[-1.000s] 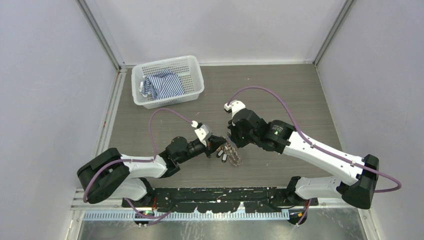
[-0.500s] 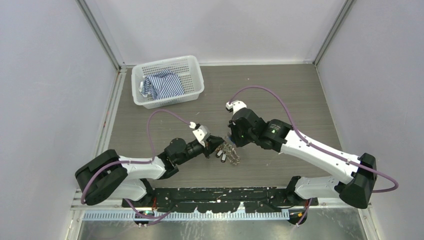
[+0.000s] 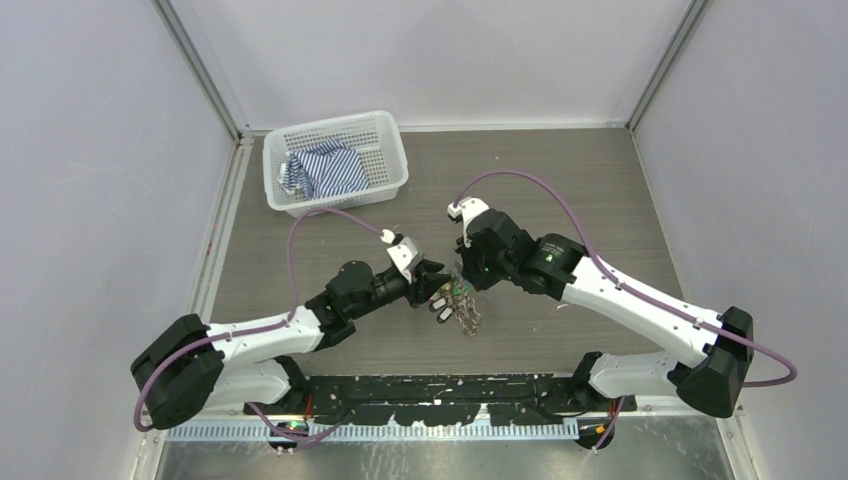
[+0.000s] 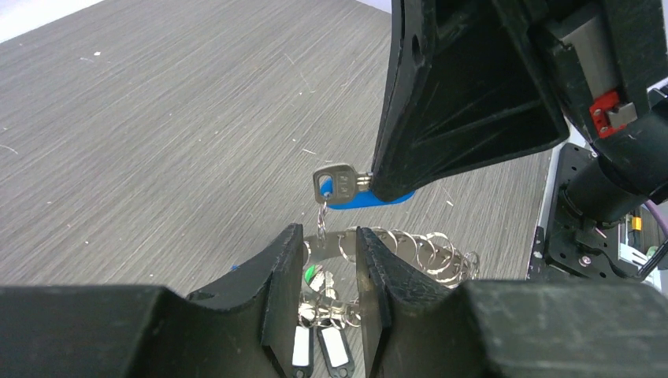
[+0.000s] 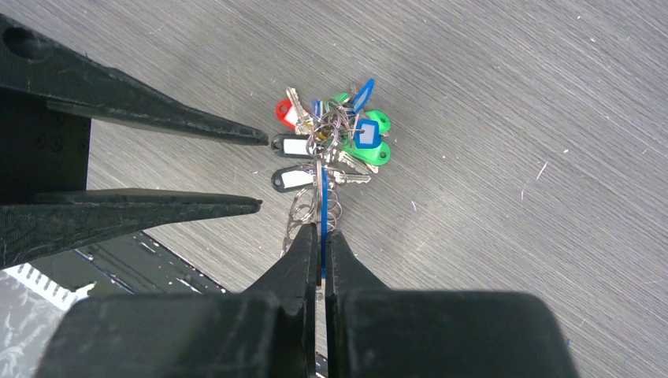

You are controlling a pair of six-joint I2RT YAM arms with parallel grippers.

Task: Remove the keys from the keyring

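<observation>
The keyring is a thin metal band strung with small split rings, lifted just above the table. The keys hang bunched from it, with red, green, blue and black-and-white tags; they also show in the top view. My right gripper is shut on the blue tag of one silver key, whose small link still runs down to the ring. My left gripper is open, its fingertips just short of the ring. From the right wrist, the left gripper reaches in from the left beside two black-tagged keys.
A white mesh basket holding a blue striped cloth stands at the back left. Both arms meet near the table's middle, a little toward the front edge. The arms' black base rail runs along the near edge.
The left gripper has shifted slightly away from the near edge. The left arm has risen a little. The right gripper's hold on the blue-tagged key is unchanged.
</observation>
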